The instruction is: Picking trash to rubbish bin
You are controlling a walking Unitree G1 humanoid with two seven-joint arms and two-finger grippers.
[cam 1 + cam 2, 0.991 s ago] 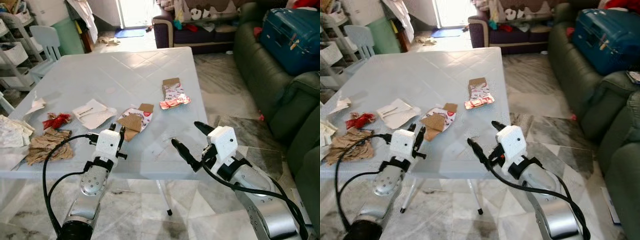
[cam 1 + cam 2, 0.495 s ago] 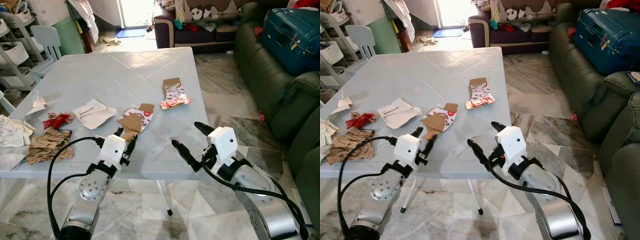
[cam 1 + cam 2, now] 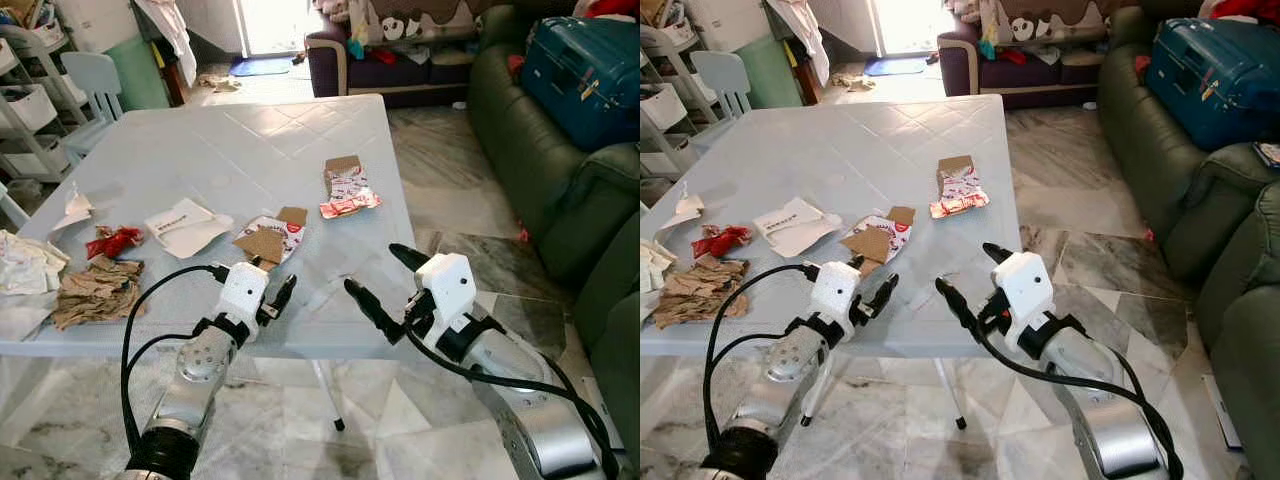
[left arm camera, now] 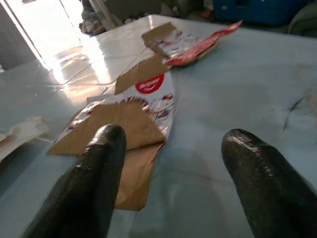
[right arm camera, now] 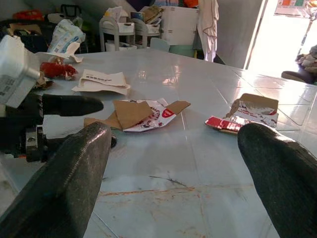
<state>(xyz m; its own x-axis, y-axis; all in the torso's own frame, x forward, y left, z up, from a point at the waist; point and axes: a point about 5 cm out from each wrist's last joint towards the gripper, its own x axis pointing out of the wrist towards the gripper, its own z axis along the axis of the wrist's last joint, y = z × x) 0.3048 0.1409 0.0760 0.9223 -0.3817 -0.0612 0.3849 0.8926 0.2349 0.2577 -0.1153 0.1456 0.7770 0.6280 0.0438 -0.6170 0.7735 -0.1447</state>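
A flattened brown and red-white carton [image 3: 268, 240] lies near the front of the pale blue table [image 3: 250, 150]. My left gripper [image 3: 276, 279] is open just in front of it, low over the table. In the left wrist view the carton [image 4: 133, 119] lies just beyond the spread fingertips [image 4: 106, 141]. A second torn red-white carton [image 3: 347, 187] lies farther back on the right. My right gripper [image 3: 370, 268] is open above the table's front right edge and holds nothing. White paper [image 3: 185, 227], a red wrapper [image 3: 113, 241] and crumpled brown paper [image 3: 95, 291] lie to the left.
A dark green sofa [image 3: 560, 200] with a blue suitcase [image 3: 585, 65] stands to the right. A pale chair [image 3: 95, 85], a pale green container [image 3: 135, 70] and shelves [image 3: 25, 100] are at the far left. Marble floor [image 3: 450, 230] lies between table and sofa.
My left gripper has moved right along the table's front edge to a spot just in front of the flattened carton. The right arm has stayed still.
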